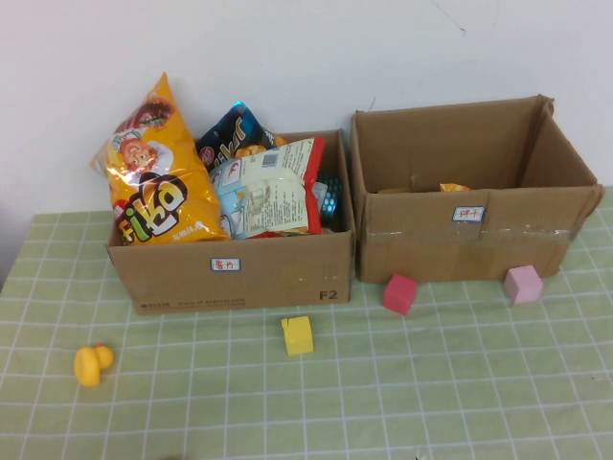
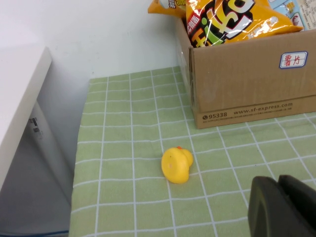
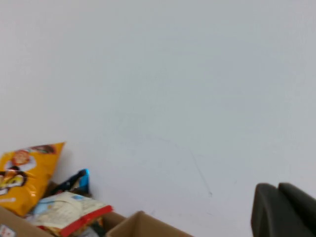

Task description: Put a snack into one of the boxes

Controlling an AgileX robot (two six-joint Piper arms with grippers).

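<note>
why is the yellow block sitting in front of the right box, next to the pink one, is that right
Not quite: in the high view the yellow block sits in front of the left box, the one full of snack bags. The red block and pink block front the right box.

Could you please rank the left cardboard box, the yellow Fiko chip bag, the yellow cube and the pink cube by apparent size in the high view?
1. Left cardboard box
2. Yellow Fiko chip bag
3. Yellow cube and pink cube: look alike, so unranked.
</note>
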